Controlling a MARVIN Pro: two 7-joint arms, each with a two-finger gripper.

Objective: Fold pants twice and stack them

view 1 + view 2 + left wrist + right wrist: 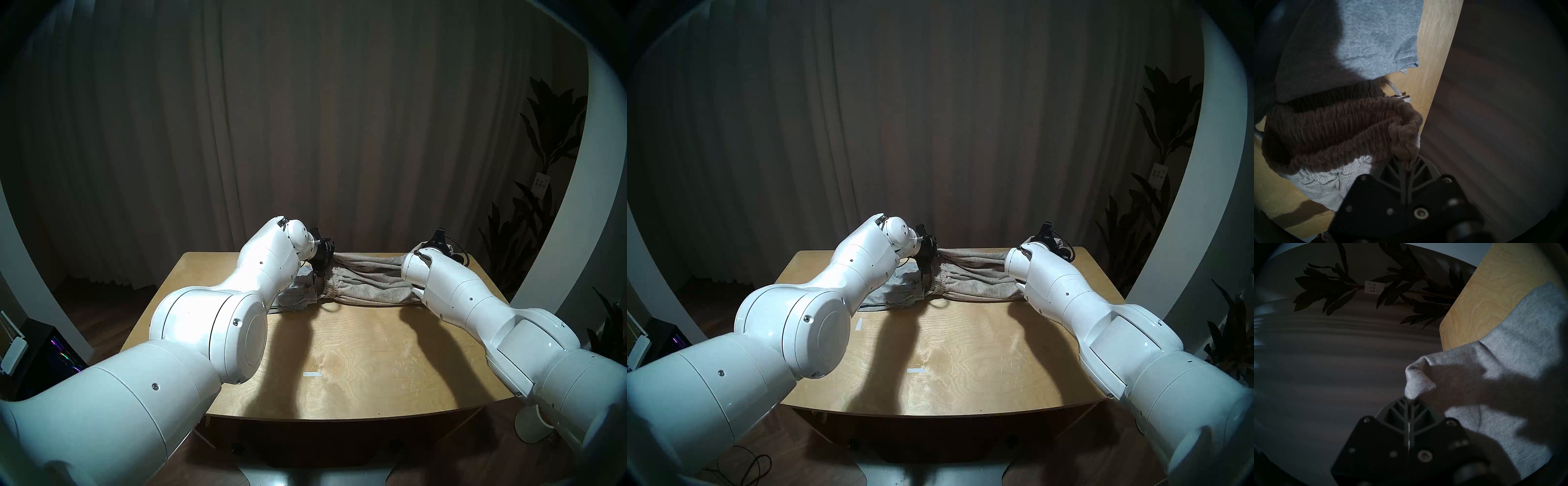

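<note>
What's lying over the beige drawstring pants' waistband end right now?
The beige pants waistband is overlapped by an edge of the light grey pants, which lie on the wooden table. How far the beige pair runs underneath is covered.

Both white arms reach forward, the left pincer (1407,162) and right pincer (1409,400) each clamped tight on cloth.

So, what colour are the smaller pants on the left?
Light grey pants, clearest in the left wrist view.
</note>
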